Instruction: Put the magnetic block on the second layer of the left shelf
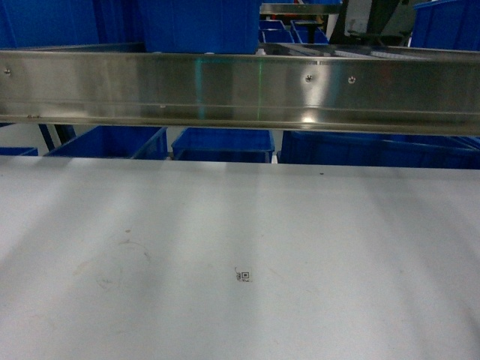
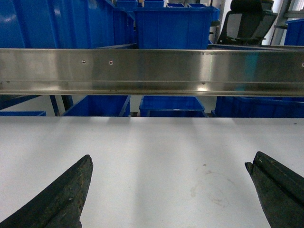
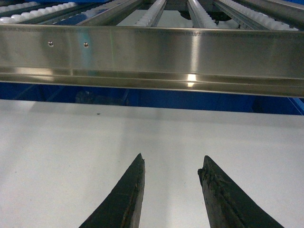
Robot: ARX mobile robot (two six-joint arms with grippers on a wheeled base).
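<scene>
The magnetic block is out of view in all three views. A stainless-steel beam (image 1: pixel 240 90) of the shelf runs across the head view above the white table (image 1: pixel 225 225). White-roller rails (image 3: pixel 152 12) show behind that beam (image 3: pixel 152 52) in the right wrist view. Neither gripper appears in the head view. My left gripper (image 2: pixel 170 159) is open wide over the table with nothing between its dark fingers (image 2: pixel 71 190). My right gripper (image 3: pixel 173 157) is open more narrowly and is also empty, pointing at the beam.
Blue plastic crates (image 1: pixel 221 144) stand under and behind the beam, and more crates (image 2: pixel 173 26) sit above it. A black office chair (image 2: pixel 247 23) is at the back right. A small printed marker (image 1: pixel 244 276) lies on the table.
</scene>
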